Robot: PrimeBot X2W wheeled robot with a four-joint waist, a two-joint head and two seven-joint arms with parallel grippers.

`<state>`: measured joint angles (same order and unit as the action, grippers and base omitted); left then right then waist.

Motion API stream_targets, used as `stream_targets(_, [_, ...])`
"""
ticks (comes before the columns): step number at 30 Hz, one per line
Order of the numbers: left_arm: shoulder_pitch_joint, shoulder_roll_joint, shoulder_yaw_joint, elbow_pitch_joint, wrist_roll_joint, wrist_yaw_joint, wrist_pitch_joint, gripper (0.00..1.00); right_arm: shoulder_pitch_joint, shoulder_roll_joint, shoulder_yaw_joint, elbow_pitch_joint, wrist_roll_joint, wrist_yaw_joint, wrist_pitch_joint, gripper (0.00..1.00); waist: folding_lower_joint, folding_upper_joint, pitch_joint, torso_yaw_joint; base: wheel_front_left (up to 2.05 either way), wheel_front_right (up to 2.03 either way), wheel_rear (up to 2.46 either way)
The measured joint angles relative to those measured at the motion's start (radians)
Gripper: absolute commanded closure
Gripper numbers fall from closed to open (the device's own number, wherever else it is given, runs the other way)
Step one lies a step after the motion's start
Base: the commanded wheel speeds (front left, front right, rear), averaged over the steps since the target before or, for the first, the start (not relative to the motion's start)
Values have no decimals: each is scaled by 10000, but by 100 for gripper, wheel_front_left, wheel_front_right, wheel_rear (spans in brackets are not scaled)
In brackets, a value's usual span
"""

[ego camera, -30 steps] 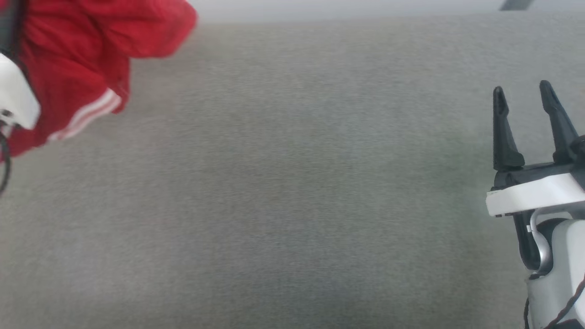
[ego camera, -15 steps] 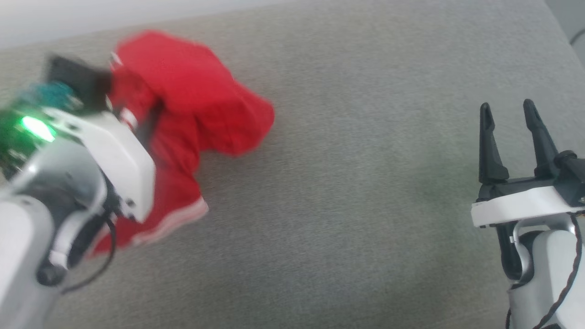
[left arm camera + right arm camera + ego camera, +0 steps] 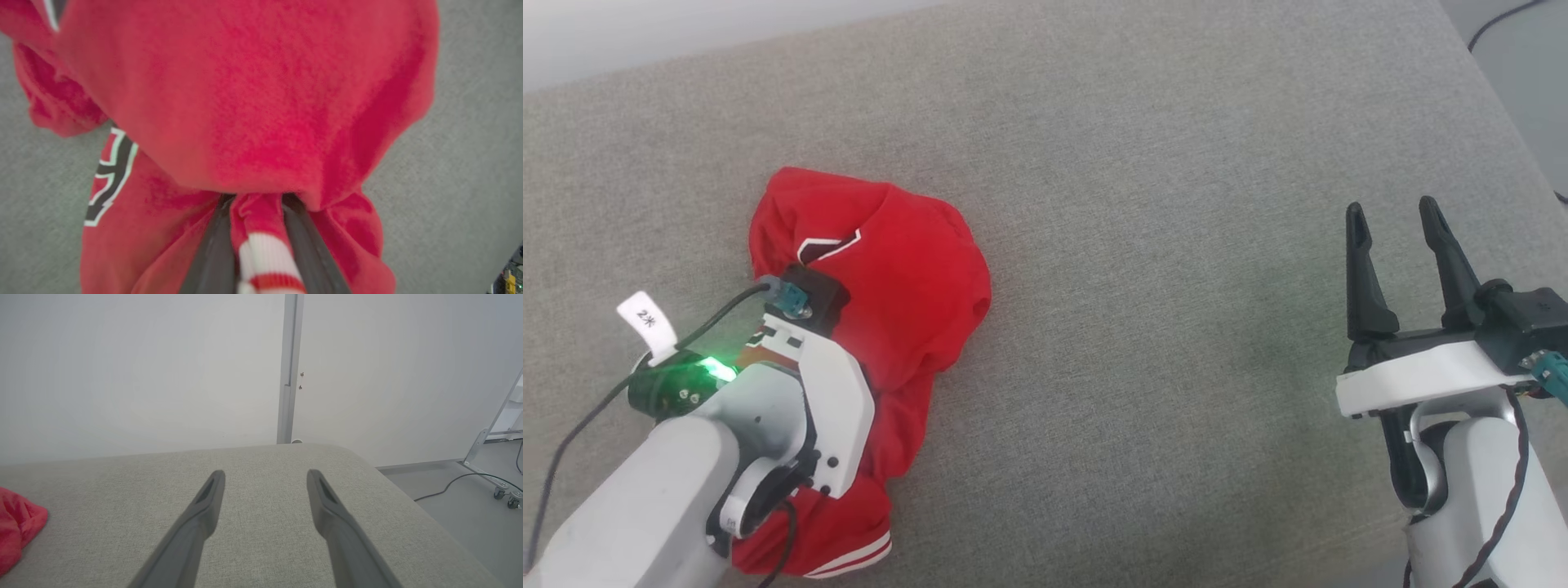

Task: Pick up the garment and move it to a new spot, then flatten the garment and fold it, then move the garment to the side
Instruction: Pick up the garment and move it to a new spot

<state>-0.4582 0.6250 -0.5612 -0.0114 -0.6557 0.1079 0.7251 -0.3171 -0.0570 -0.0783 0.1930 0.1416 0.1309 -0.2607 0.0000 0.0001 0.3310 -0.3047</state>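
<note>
The garment, bright red with a black-and-white print, lies bunched on the left part of the grey fabric surface. A red-and-white striped hem shows at its near end. My left arm reaches down into the heap, and its fingers are buried under the cloth. In the left wrist view my left gripper is shut on a striped fold of the garment, which drapes over the fingertips. My right gripper hovers open at the right, far from the cloth, with nothing between its fingers.
The surface's right edge runs down the upper right corner, with floor and a cable beyond. The right wrist view shows a pale wall, a vertical post, a floor cable, a wheeled metal frame and the garment's edge.
The head camera has swung, so the whole picture shifted. The garment hung blurred from my left gripper earlier and now rests bunched on the surface. The right gripper stays open.
</note>
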Motion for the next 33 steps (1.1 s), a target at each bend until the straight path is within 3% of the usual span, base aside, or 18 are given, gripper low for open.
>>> stream_targets(4, [-245,-270,-192,782,-111,-364,-12,100,-18,12,12,4,0,0,-2,0,0,0,-116,-9,0,0,0])
stream_targets(5, [-319,-313,-242,915,-111,-462,-33,75,-18,17,33,4,0,0,-2,0,0,0,-157,-1,0,0,0])
stream_targets(6, [-384,-370,-270,1049,-142,-558,-59,19,-15,21,42,17,0,0,-4,0,0,0,-206,11,0,0,0])
stream_targets(7, [-405,-462,-249,1129,-251,-602,-128,0,-4,23,44,29,0,0,-4,0,0,0,-266,29,0,0,0])
stream_targets(11, [-453,-642,-180,1143,-374,-763,-387,0,112,33,8,82,-13,0,-4,0,0,0,-564,167,0,0,0])
stream_targets(16, [-547,-431,372,665,-403,-725,-1214,0,367,-73,-140,92,-67,0,-4,0,-1,0,-1032,465,0,0,0])
stream_targets(33, [1876,40,2581,199,-174,-673,-7206,0,1263,-656,-454,284,-94,0,-2,0,0,0,-2381,2252,0,0,0])
